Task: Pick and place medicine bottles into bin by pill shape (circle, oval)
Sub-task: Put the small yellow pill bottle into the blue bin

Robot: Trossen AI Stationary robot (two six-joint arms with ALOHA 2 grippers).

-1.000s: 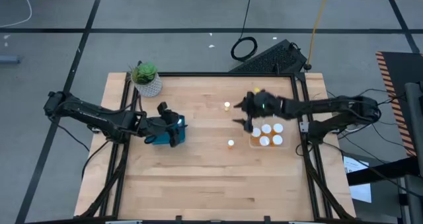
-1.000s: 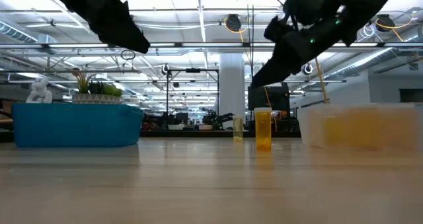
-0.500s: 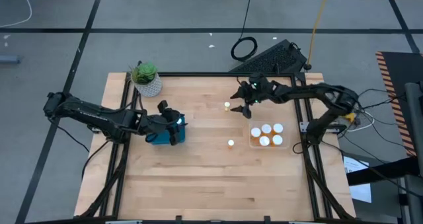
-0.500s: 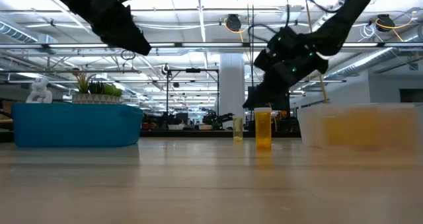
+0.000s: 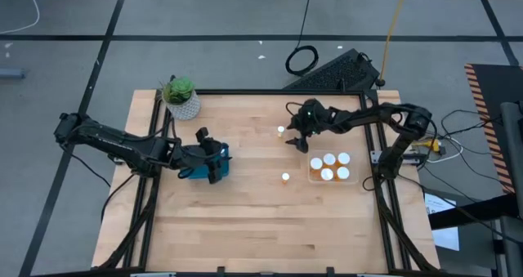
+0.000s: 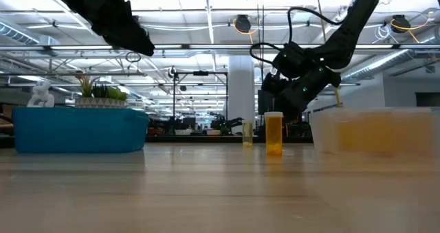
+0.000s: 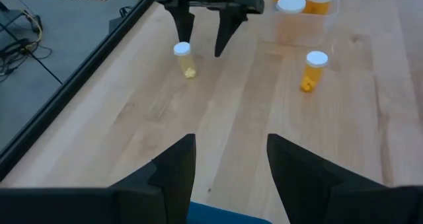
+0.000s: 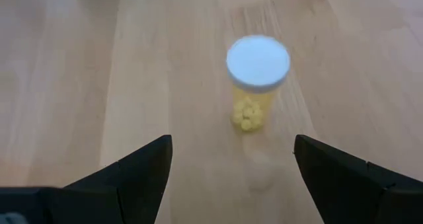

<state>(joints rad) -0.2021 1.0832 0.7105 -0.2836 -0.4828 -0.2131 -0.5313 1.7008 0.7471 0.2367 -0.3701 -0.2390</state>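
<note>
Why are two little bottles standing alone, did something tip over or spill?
Nothing has tipped or spilled. The two loose bottles stand upright on the table, simply not sorted yet. The right gripper is open beside the far one. The left gripper hangs over the blue bin. The clear bin holds upright bottles.

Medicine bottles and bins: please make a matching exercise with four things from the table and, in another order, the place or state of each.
Things:
1. right gripper
2. left gripper
3. blue bin
4. clear bin

Places or states:
A. holds white-capped bottles
B. open, over the blue bin
C. under the left arm
D. open, beside a standing bottle

Pairs: 1-D, 2-B, 3-C, 4-A
</note>
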